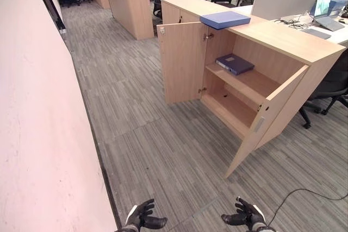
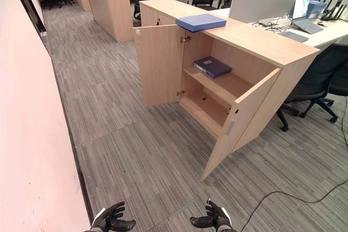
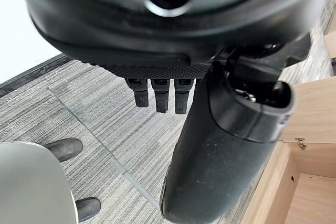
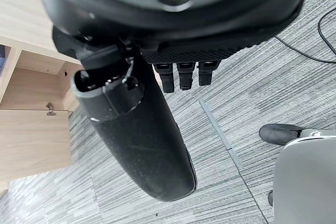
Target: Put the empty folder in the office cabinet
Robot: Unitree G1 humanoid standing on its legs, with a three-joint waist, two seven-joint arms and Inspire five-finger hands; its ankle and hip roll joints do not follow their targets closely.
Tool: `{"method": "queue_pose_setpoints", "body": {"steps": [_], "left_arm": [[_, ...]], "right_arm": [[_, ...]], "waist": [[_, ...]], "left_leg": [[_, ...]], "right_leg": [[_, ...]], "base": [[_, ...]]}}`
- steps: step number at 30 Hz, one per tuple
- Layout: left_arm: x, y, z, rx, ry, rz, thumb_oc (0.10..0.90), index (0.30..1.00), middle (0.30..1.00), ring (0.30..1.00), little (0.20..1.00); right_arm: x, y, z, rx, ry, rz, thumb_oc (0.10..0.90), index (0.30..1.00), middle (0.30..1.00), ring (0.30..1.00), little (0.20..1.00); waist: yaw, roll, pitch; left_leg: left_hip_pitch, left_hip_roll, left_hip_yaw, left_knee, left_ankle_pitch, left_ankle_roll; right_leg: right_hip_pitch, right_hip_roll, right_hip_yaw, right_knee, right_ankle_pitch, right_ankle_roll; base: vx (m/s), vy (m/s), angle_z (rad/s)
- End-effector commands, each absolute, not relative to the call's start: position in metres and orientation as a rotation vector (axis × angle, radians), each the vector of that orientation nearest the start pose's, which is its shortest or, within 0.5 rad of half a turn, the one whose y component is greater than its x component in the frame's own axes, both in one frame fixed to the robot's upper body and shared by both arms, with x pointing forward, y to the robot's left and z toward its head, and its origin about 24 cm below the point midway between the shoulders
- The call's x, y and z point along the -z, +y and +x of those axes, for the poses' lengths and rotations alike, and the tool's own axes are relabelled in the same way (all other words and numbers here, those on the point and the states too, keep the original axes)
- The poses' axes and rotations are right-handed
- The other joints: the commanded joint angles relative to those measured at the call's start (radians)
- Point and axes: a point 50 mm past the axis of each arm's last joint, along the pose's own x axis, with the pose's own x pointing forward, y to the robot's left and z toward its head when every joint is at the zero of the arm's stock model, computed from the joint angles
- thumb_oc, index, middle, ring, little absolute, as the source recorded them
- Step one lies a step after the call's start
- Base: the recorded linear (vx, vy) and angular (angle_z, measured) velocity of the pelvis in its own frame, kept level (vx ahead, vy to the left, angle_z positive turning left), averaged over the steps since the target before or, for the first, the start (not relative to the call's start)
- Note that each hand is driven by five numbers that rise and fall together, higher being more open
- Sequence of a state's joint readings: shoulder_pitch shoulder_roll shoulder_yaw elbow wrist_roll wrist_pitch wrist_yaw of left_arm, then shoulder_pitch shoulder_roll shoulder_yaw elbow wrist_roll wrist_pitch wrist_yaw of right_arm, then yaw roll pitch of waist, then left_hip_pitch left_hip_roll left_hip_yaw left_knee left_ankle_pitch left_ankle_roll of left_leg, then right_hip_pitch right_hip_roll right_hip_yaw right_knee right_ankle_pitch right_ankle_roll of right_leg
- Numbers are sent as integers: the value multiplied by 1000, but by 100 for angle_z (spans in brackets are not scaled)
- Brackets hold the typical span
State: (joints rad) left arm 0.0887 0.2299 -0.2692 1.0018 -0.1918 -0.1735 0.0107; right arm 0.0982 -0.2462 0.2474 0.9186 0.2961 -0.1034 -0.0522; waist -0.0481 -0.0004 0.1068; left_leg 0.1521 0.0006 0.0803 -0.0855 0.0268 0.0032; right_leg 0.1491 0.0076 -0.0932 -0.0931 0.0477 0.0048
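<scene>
Both robot hands hung low over the carpet [image 1: 163, 150], empty. The left robot hand [image 1: 142, 217] and the right robot hand [image 1: 246, 215] had their fingers loosely relaxed, apart and clamped on nothing; each wrist view showed a row of fingers [image 3: 160, 95] and a thumb over bare floor. Well ahead of the hands stood the cabinet [image 1: 283, 42], both doors [image 1: 182, 61] swung wide. A light blue folder [image 1: 224, 19] lay flat on the cabinet's top, well apart from either hand. A darker blue binder [image 1: 234, 63] lay on the upper shelf [image 1: 250, 82] inside. Beyond the cabinet, ahead and to the right, a desk [image 1: 340, 32] carried a laptop [image 1: 326, 12].
</scene>
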Motion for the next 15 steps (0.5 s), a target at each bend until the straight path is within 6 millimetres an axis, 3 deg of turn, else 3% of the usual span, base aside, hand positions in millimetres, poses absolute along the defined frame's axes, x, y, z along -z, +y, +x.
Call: {"method": "queue_pose_setpoints", "body": {"steps": [1, 7, 10, 12, 13, 14, 15], "left_arm": [[123, 207, 165, 21, 730, 164, 800, 900, 900, 900, 900], [124, 208, 164, 10, 742, 152, 800, 900, 900, 900, 900], [124, 208, 166, 12, 739, 153, 800, 900, 900, 900, 900], [122, 208, 169, 3, 731, 137, 800, 900, 900, 900, 900], [122, 208, 169, 3, 731, 137, 800, 900, 900, 900, 900], [120, 204, 176, 7, 713, 128, 800, 900, 900, 900, 900], [119, 204, 176, 7, 708, 123, 800, 900, 900, 900, 900]], "right_arm": [[125, -223, 157, 107, 792, -88, 800, 900, 900, 900, 900], [127, -225, 152, 109, 812, -91, 800, 900, 900, 900, 900], [129, -226, 150, 104, 824, -98, 800, 900, 900, 900, 900], [128, -228, 152, 99, 819, -110, 800, 900, 900, 900, 900], [128, -228, 152, 100, 819, -110, 800, 900, 900, 900, 900], [127, -231, 153, 108, 814, -119, 800, 900, 900, 900, 900], [125, -231, 154, 108, 805, -121, 800, 900, 900, 900, 900]], "waist": [[16, 7, 33], [14, 11, 40], [12, 11, 52], [15, 2, 70], [13, 3, 69], [17, -4, 95], [14, -12, 103]], "left_leg": [[64, 117, 8, -2, -81, -96], [61, 140, 2, 10, -71, -107], [28, 160, -2, 72, -76, -116], [-41, 169, -10, 220, -76, -135], [-46, 170, -12, 227, -79, -136], [-140, 179, -33, 356, -8, -147], [-166, 182, -29, 415, 15, -147]], "right_leg": [[32, -79, 17, 51, -133, 121], [15, -59, 25, 83, -156, 105], [-6, -45, 37, 121, -173, 88], [-6, -30, 46, 139, -191, 64], [-8, -29, 45, 140, -191, 63], [0, -25, 40, 152, -196, 48], [6, -24, 45, 153, -198, 38]], "base": [[45, -112, 11], [15, -80, 3], [-5, -111, 0], [-8, -157, 2], [-35, -148, 12], [-16, -137, 27], [5, -166, 27]]}}
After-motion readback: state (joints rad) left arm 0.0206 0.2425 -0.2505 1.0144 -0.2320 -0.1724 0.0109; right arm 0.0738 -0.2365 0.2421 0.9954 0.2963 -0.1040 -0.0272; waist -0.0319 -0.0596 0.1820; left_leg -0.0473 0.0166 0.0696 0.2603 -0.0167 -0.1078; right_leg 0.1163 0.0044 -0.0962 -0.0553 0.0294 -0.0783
